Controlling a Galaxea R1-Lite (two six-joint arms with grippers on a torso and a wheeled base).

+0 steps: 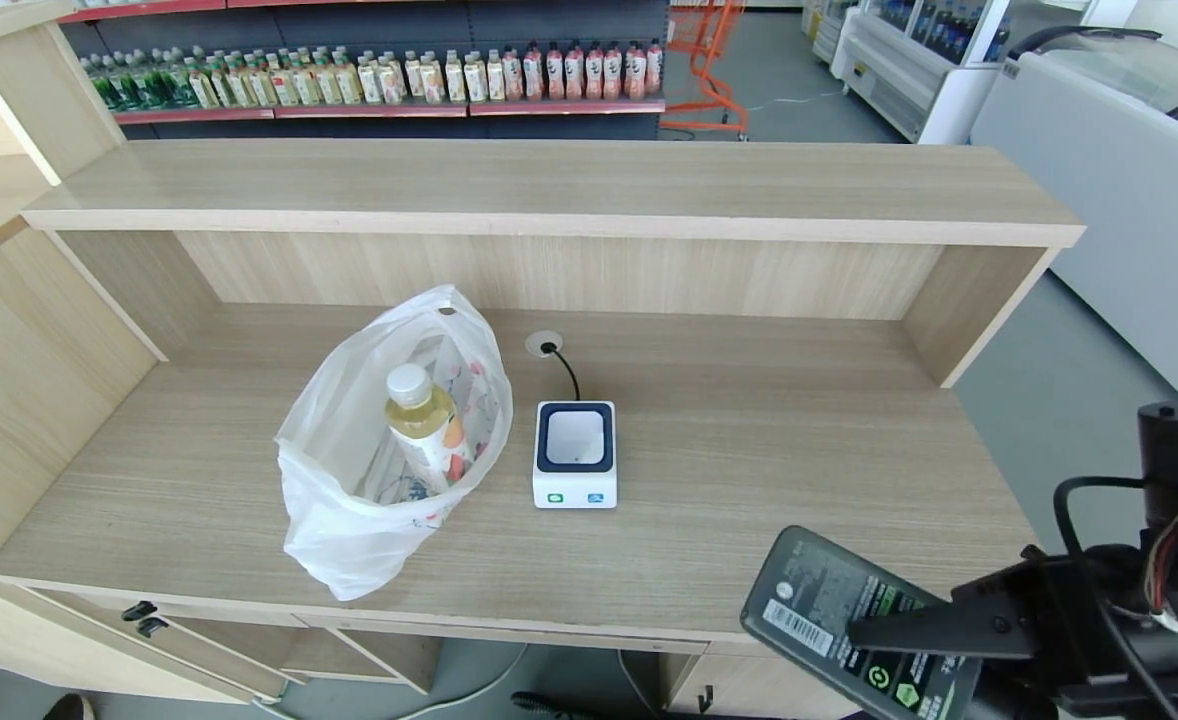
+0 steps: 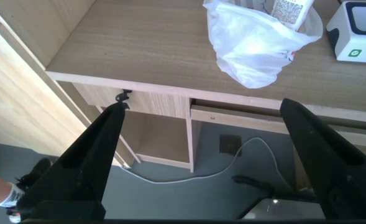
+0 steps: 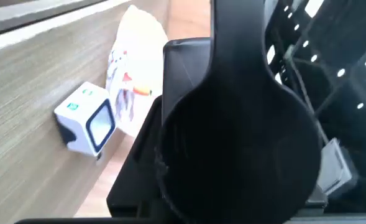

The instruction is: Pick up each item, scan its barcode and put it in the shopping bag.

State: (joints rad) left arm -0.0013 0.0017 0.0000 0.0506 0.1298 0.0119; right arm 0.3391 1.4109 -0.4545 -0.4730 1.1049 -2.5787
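A white plastic shopping bag (image 1: 369, 470) stands open on the wooden counter (image 1: 769, 450), with a capped bottle of yellow drink (image 1: 424, 425) upright inside it. Just right of the bag sits the white barcode scanner (image 1: 575, 453), its window facing up. My right gripper (image 1: 879, 635) is shut on a dark flat pack (image 1: 829, 610) with a white barcode label, held off the counter's front right edge. In the right wrist view the pack (image 3: 232, 143) blocks much of the scene, with the scanner (image 3: 86, 118) and bag (image 3: 136, 74) beyond. My left gripper (image 2: 201, 168) hangs open above and just off the counter's front edge, near the bag (image 2: 251, 43).
A raised shelf wall (image 1: 549, 190) borders the counter at the back and sides. The scanner's cable runs to a grommet hole (image 1: 545, 345). Drawers and a floor cable (image 2: 189, 177) lie under the counter. Store shelves of bottles (image 1: 379, 75) and freezers (image 1: 1099, 120) stand behind.
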